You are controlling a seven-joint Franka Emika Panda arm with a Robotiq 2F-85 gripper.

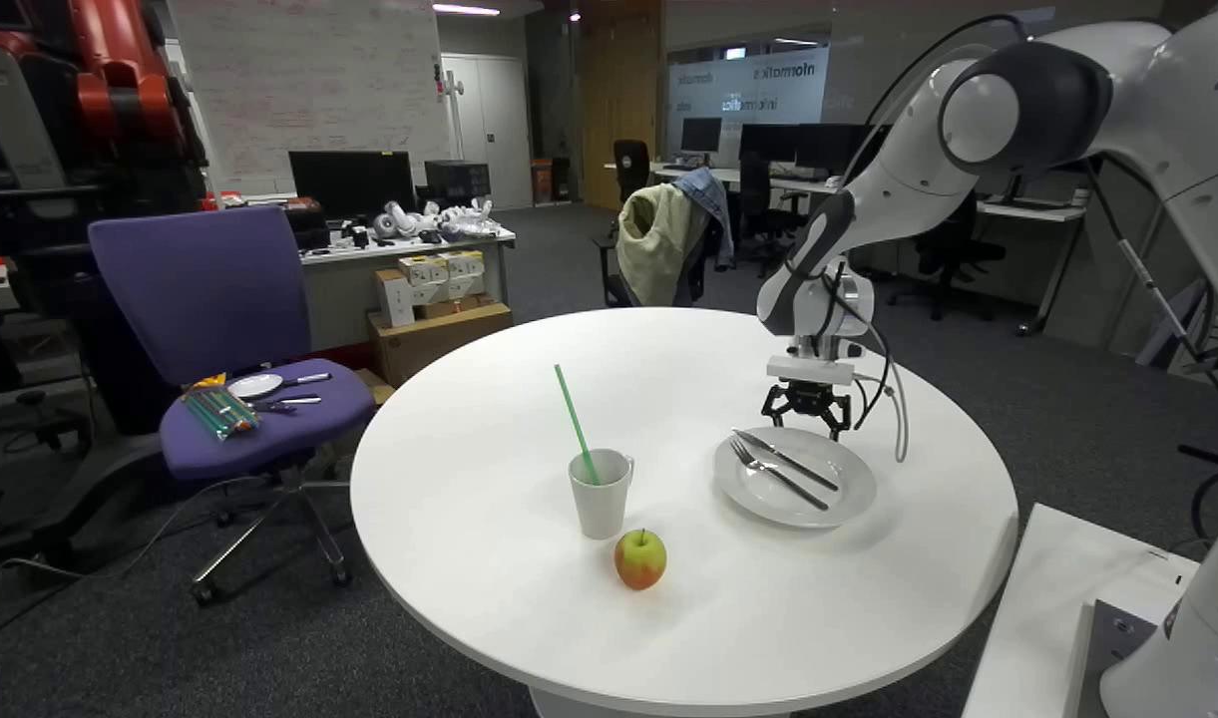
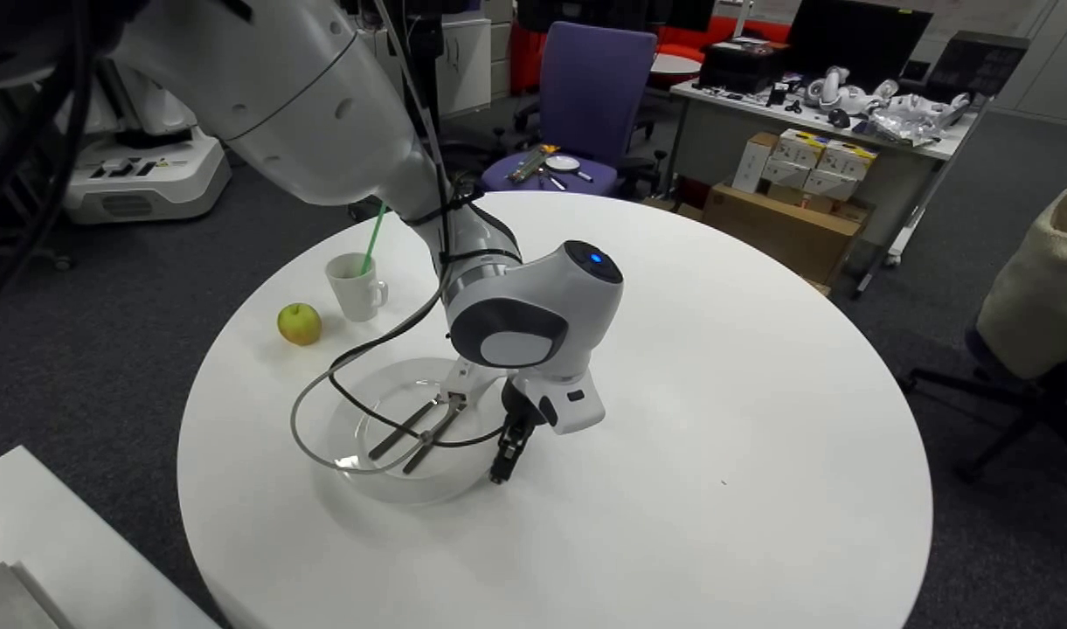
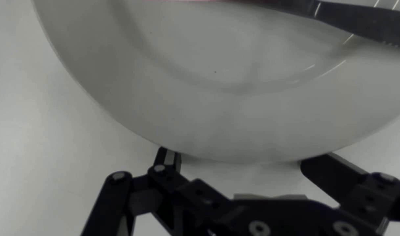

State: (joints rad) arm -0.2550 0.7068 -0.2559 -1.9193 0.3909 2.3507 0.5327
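Observation:
My gripper point(image 1: 806, 427) is open with nothing between its fingers. It points down at the edge of a white plate point(image 1: 738, 489) on the round table. In the wrist view the fingers point(image 3: 240, 155) stand wide apart at the plate's rim point(image 3: 219, 131), their tips hidden beneath it; I cannot tell whether they touch it. A knife point(image 1: 788, 460) and a fork point(image 1: 780, 476) lie side by side on the plate; the knife point(image 3: 357, 21) also shows in the wrist view. In an exterior view the gripper point(image 2: 501, 476) is beside the plate point(image 2: 367, 485).
A white mug point(image 1: 601, 509) with a green straw point(image 1: 573, 411) and a red-green apple point(image 1: 640, 560) stand on the white round table point(image 1: 469, 449). Cables point(image 2: 301, 437) loop from the wrist over the plate. A purple chair point(image 1: 204, 299) holding tableware stands beyond the table.

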